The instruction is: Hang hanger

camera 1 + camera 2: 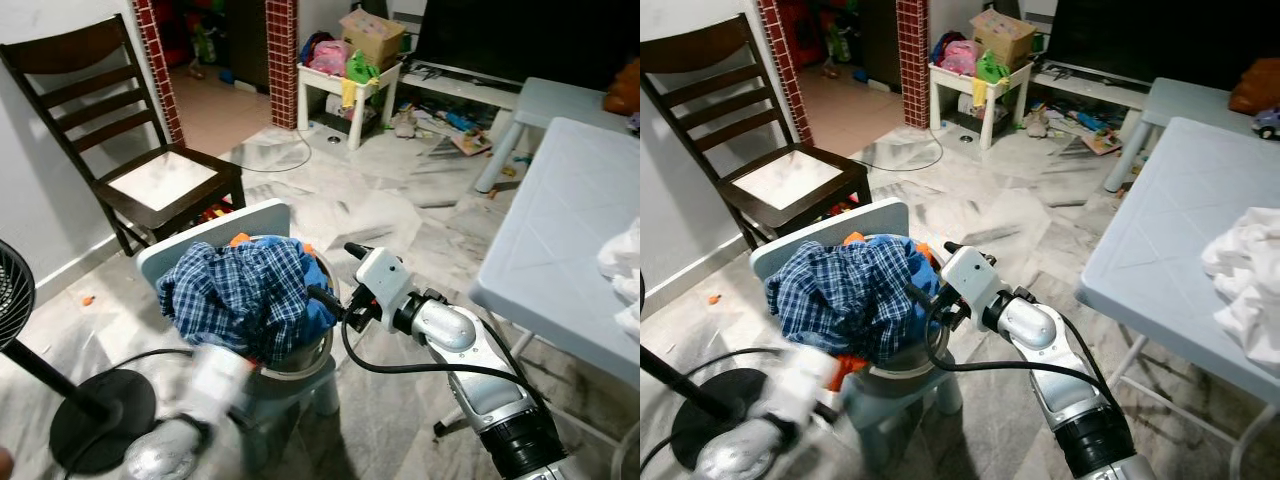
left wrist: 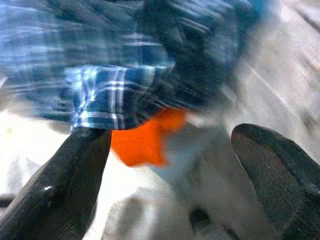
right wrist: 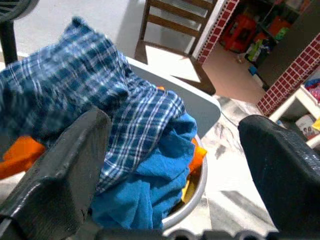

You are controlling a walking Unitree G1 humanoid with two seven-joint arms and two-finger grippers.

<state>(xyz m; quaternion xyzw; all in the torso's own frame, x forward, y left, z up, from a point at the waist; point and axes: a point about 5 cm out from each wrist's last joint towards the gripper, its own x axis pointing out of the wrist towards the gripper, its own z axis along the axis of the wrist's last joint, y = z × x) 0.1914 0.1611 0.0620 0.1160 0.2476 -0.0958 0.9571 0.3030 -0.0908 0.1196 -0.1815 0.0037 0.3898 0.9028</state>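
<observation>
1. Hanger: I cannot pick one out; if it is here it is buried in the clothes, so I judge hanging not yet begun
2. Plaid shirt point(image 1: 235, 290) heaped on blue cloth point(image 3: 145, 187) and orange cloth point(image 2: 142, 140) in a metal basin point(image 3: 192, 197) on a small stool point(image 1: 215, 235)
3. Right gripper point(image 1: 325, 300) at the pile's edge, fingers spread, grasping nothing
4. Left gripper point(image 2: 170, 185) low beside the pile, blurred; fingers apart, empty
5. Left to do: find hanger, lift, hang
</observation>
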